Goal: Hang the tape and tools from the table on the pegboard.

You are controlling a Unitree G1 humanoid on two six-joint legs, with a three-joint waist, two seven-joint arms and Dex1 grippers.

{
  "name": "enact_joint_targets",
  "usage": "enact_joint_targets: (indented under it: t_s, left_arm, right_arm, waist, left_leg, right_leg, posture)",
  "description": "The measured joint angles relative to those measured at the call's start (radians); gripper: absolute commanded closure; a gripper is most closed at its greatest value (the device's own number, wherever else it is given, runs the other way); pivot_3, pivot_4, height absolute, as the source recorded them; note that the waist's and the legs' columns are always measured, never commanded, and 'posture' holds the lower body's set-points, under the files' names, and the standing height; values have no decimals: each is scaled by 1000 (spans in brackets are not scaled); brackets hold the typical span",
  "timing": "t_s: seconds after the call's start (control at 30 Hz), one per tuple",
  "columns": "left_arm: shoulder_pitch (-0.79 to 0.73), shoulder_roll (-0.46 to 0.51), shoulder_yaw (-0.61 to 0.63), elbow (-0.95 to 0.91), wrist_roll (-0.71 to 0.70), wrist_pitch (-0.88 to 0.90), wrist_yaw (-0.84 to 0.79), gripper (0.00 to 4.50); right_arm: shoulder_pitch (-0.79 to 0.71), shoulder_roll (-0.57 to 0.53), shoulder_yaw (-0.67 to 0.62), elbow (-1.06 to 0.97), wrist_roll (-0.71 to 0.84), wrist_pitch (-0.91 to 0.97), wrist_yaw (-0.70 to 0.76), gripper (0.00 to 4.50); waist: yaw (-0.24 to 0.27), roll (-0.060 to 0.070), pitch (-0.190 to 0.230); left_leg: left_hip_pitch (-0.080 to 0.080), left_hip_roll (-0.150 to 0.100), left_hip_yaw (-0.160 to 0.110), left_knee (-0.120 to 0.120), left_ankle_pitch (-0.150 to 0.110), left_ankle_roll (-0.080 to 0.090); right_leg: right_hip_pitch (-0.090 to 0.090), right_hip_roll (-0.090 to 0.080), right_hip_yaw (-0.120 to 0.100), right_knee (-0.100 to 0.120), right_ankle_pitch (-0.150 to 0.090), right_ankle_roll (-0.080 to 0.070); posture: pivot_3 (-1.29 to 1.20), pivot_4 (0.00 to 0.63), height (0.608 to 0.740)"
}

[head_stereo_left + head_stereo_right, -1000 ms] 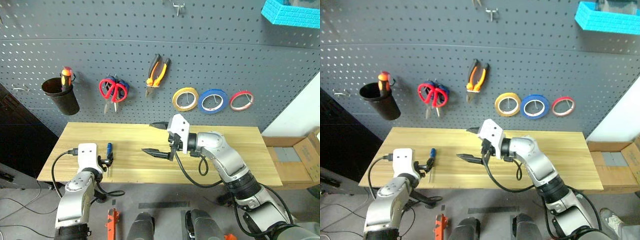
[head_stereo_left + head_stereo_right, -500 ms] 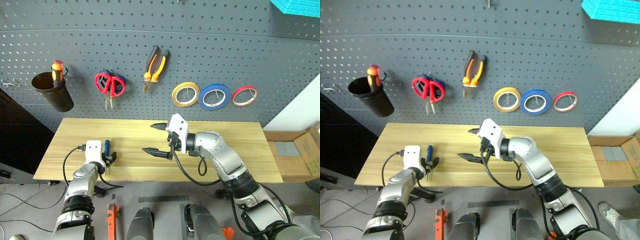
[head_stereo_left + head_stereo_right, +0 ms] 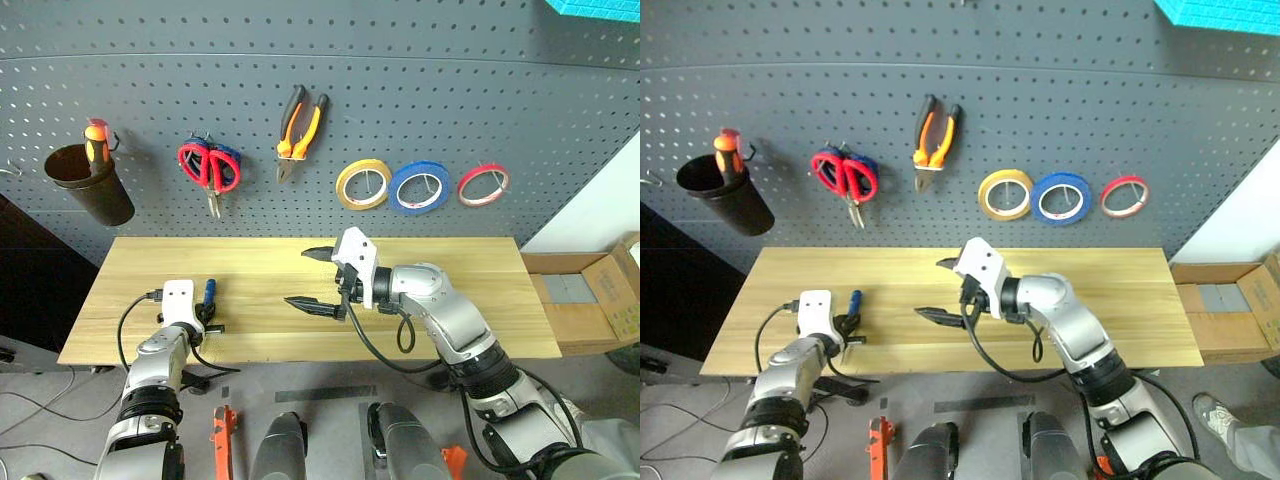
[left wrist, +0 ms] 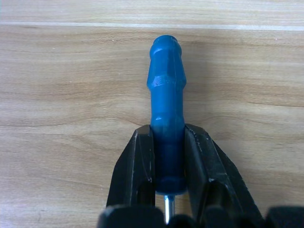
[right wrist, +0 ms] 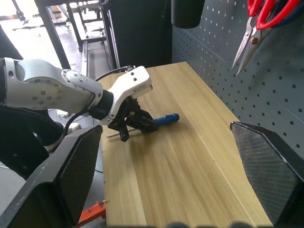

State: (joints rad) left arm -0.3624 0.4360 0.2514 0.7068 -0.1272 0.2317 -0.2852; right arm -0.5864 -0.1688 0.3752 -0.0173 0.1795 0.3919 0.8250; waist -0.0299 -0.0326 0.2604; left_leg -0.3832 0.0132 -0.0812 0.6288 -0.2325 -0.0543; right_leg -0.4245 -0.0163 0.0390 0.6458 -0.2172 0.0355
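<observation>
With the left gripper (image 4: 168, 166) fingers clamped on the blue-handled screwdriver (image 4: 166, 99) lying on the tabletop (image 3: 450, 280), lift straight up (right gripper (image 3: 312, 278) gapes empty), keeping the grip firm.

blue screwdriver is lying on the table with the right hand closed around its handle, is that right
Not quite: it is the left hand, not the right, that has closed around the handle. The left wrist view shows its two black fingers pressed on either side of the blue screwdriver, which lies on the table. The right hand hangs open above the middle of the table, holding nothing.
</observation>
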Motion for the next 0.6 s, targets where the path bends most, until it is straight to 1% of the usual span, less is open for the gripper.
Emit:
enact_joint_targets:
  t_s: [0.1, 0.13, 0.2, 0.23, 0.3, 0.37, 0.47, 0.5, 0.6]
  left_arm:
    - [50, 37, -40, -70, 47, -1, -1, 3975]
    - [94, 56, -64, -147, 74, 0, -3, 3975]
    - [145, 74, -90, -265, 101, 8, -10, 3975]
    - [203, 86, -96, -385, 115, 27, -10, 3975]
    - [264, 104, -101, -557, 141, 54, -7, 3975]
    - [315, 135, -84, -754, 170, 93, 8, 3975]
    - [286, 212, -6, -979, 225, 126, 38, 3975]
    - [258, 241, 18, -1023, 243, 130, 45, 3975]
    - [141, 318, 71, -1094, 304, 131, 82, 3975]
  right_arm:
    - [-14, 10, -7, 8, 5, -14, 4, 0]
    - [-15, 17, -17, 7, 24, -14, 11, 0]
    - [-16, 19, -39, 6, 49, -13, 23, 0]
    - [-15, 23, -46, 0, 69, -11, 24, 0]
    - [-15, 31, -69, -11, 93, -4, 22, 0]
    - [-15, 49, -99, -35, 129, 22, 2, 0]
    - [-45, 111, -164, -62, 195, 75, -64, 0]
    - [-67, 125, -178, -66, 206, 83, -81, 0]
    - [-145, 176, -215, -64, 232, 86, -132, 0]
  waist:
    - [-1, 0, 0]
    - [-1, -1, 0]
    - [2, -1, 0]
    - [2, -3, -2]
    - [7, -3, -2]
    - [11, -7, -5]
    - [28, -9, -7]
    - [29, -9, -9]
    - [31, -9, -25]
  left_leg:
    - [-1, 0, 0, -1, 0, 0]
    - [-2, 1, 0, -1, 0, -1]
    - [-2, 0, 0, -2, -1, -1]
    - [-4, 1, -1, -1, -1, -2]
    - [-8, 0, -1, -1, -1, -3]
    - [-16, 0, -2, 0, -1, -4]
    - [-17, 2, -3, -1, 2, -8]
    - [-17, 1, -3, -1, 3, -9]
    - [-16, 1, -1, -1, 3, -9]
  right_leg:
    - [-1, 0, 0, 0, 0, 0]
    - [-2, 0, 0, -1, 0, 0]
    - [-2, -1, 0, -1, 0, 0]
    - [-4, -3, 0, -1, 0, -1]
    - [-6, -4, -1, -1, 0, -1]
    - [-15, -4, -1, 1, 3, -5]
    - [-17, -3, -3, 1, 5, -7]
    - [-17, -1, -3, 1, 5, -7]
    - [-17, 0, -3, 0, 5, -6]
  posture:
    - [78, 229, 740]
    - [78, 229, 740]
    - [87, 206, 740]
    - [89, 199, 740]
    - [102, 178, 740]
    - [127, 155, 740]
    - [158, 125, 740]
    - [165, 111, 740]
    - [170, 101, 740]
